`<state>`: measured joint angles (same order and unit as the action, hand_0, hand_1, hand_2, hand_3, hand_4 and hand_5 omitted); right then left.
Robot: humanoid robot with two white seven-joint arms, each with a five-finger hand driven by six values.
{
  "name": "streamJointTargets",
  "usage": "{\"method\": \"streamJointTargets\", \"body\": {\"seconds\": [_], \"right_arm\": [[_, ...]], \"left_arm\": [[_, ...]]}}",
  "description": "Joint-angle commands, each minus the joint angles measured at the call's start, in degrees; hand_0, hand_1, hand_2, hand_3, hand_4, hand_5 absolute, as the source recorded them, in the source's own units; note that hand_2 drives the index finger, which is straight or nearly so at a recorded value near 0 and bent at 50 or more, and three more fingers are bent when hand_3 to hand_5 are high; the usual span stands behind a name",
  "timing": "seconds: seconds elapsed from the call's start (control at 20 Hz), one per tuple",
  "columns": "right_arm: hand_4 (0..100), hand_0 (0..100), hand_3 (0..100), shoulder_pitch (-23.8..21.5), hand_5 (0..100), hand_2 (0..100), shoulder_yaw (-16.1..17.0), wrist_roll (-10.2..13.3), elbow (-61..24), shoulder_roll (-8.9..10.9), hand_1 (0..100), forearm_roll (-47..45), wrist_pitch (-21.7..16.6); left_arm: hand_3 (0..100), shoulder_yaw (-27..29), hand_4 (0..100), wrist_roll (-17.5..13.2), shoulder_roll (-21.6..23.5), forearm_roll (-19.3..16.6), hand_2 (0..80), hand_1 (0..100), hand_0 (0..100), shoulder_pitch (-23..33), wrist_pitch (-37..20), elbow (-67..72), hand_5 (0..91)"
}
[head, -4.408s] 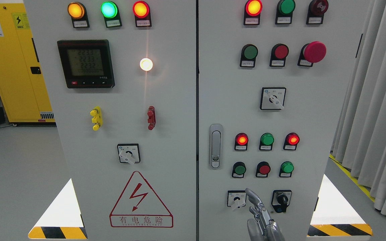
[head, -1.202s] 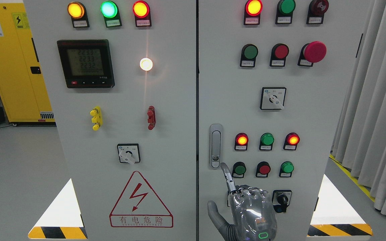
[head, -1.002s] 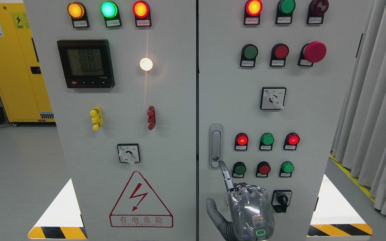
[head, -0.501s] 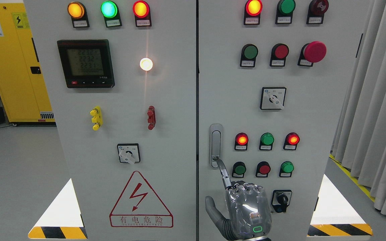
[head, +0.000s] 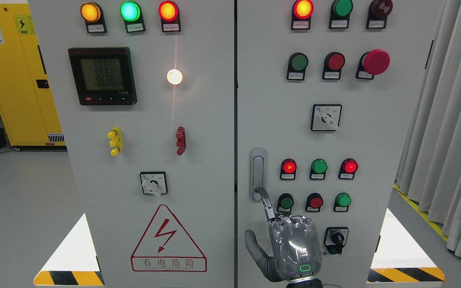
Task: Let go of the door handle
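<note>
- Silver-grey metal on the door handle (head: 257,172): mounted upright near the left edge of the right cabinet door (head: 270,100), just left of the rows of red and green lamps, and seemingly flush in its plate.
- Compared with a few seconds ago, much higher on the panel now: right hand (head: 292,248) up from the bottom edge to just below the handle, back of the hand turned to the camera.
- Over the last second, only a small creep upward and leftward of the index finger (head: 266,202); tip formerly at the lower right edge of the handle plate, now resting on its lower end, where the small round release part was visible before.
- Hand pose: index finger stretched out, other fingers curled into the palm, thumb (head: 252,244) standing out to the left; nothing grasped, only a fingertip contact.
- Meaning for the task, as a judgement: pressing of the release probably starting or under way, not finished, since no popping out of the handle visible.
- Hidden: round release part under the fingertip, so impossible to tell how deep the press goes or whether contact is firm.
- Also covered by the hand: the small white selector switch on the lower panel; beside it, black key switch (head: 336,240) remaining in view.
- Cut off at the bottom edge: wrist and arm. Left hand nowhere in the view.
- Label print under the buttons too small to read.
</note>
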<state>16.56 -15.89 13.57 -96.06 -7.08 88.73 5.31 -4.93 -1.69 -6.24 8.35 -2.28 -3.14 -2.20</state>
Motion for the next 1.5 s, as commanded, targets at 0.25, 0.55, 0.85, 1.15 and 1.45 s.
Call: {"method": "streamJointTargets", "body": {"seconds": [0.25,0.55,0.85,1.15,1.45], "right_arm": [[100,49,100,0.4,100,3,0.1,-0.4,1.8,-0.21,39,0.0,0.0],[100,49,100,1.6,100,3,0.2,-0.4,2.4,-0.21,39,-0.1,0.1],[100,49,100,1.5,100,3,0.2,-0.5,2.5,-0.21,39,-0.3,0.5],[100,50,100,1.5,100,4,0.1,-0.6,2.5,-0.30,39,-0.4,0.5],[100,50,100,1.3,100,4,-0.3,-0.7,2.5,-0.21,39,-0.6,0.4]], "left_arm": [[0,0.0,0,0.0,0.0,0.0,0.0,56,12,0.0,0.2,0.0,0.0],[0,0.0,0,0.0,0.0,0.0,0.0,56,12,0.0,0.2,0.0,0.0],[0,0.0,0,0.0,0.0,0.0,0.0,56,12,0.0,0.2,0.0,0.0],[0,0.0,0,0.0,0.0,0.0,0.0,56,12,0.0,0.2,0.0,0.0],[0,0.0,0,0.0,0.0,0.0,0.0,56,12,0.0,0.2,0.0,0.0]]}}
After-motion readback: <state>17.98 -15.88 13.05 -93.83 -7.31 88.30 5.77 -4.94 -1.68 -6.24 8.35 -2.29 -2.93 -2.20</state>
